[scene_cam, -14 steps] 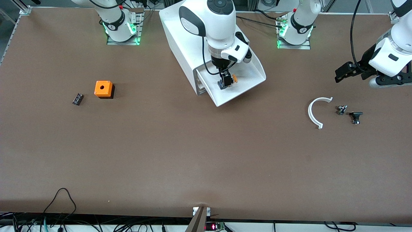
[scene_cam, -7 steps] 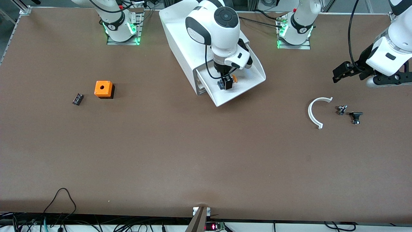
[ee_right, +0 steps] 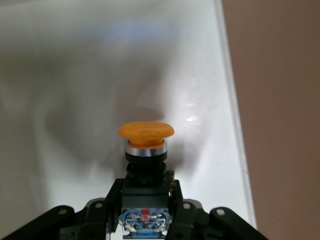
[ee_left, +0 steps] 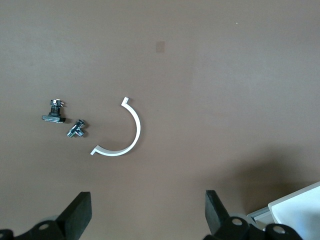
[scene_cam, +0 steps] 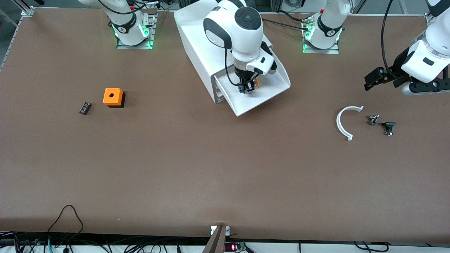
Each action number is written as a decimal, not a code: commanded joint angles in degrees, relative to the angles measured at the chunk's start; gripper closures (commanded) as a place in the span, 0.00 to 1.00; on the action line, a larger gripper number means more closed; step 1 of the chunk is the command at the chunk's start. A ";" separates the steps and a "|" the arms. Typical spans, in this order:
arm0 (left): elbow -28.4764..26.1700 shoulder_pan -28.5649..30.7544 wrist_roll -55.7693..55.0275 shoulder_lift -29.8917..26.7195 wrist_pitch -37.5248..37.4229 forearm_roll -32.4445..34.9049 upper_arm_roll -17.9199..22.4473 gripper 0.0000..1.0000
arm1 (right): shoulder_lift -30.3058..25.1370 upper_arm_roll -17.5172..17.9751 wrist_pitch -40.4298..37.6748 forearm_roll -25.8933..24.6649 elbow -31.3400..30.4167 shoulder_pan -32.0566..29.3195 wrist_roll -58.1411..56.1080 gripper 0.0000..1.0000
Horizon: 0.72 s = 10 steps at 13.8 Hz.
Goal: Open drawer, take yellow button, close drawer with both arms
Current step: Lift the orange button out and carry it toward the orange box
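The table [scene_cam: 197,168] carries a white cabinet [scene_cam: 197,38] between the 2 arm bases, with its top drawer [scene_cam: 262,96] pulled out toward the front camera. The right arm [scene_cam: 242,31] reaches down over this open drawer. The left arm [scene_cam: 427,56] waits at its own end of the table.

The right gripper [scene_cam: 246,87] hangs just above the drawer floor, its fingers [ee_right: 112,197] closed on the dark body of the button [ee_right: 146,145]. The orange cap points away from the wrist, and a silver ring sits just under it. The button casts a shadow on the white floor below.

The left gripper [ee_left: 145,217] hovers over bare table with its 2 fingers [ee_left: 80,212] spread wide and nothing between them. On the table near it lies a white arc [scene_cam: 345,122], nearer the front camera than the gripper. Beside the arc, toward the left arm's end, lie 2 small dark parts [scene_cam: 381,123].

Toward the right arm's end sits an orange cube [scene_cam: 113,96] with a hole in its top, and a small black part [scene_cam: 84,108] lies just beside it.
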 commanded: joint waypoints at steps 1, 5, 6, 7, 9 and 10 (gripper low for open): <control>1.96 -0.60 -0.56 0.91 -1.26 1.04 0.42 0.00 | -4.39 -0.25 -3.74 -0.12 2.54 -2.62 3.95 0.80; 1.96 -0.60 -0.56 1.00 -1.26 1.04 0.42 0.00 | -10.37 -1.13 -3.14 -7.91 -1.38 -6.67 22.37 0.80; 1.96 -0.60 -0.56 1.00 -1.26 1.04 0.42 0.00 | -11.77 -1.22 -2.78 -9.08 -4.37 -8.94 30.70 0.80; 2.05 -0.60 -0.56 1.00 -1.26 1.04 0.42 0.00 | -12.92 -1.22 -2.26 -8.91 -7.70 -11.75 37.83 0.80; 2.05 -0.60 -0.56 1.09 -1.26 1.04 0.42 0.00 | -15.73 -1.22 -1.20 -8.65 -14.73 -17.54 45.87 0.80; 2.05 -0.60 -0.56 1.09 -1.26 1.04 0.42 0.00 | -17.05 -1.13 -1.11 -8.21 -18.25 -21.06 47.82 0.80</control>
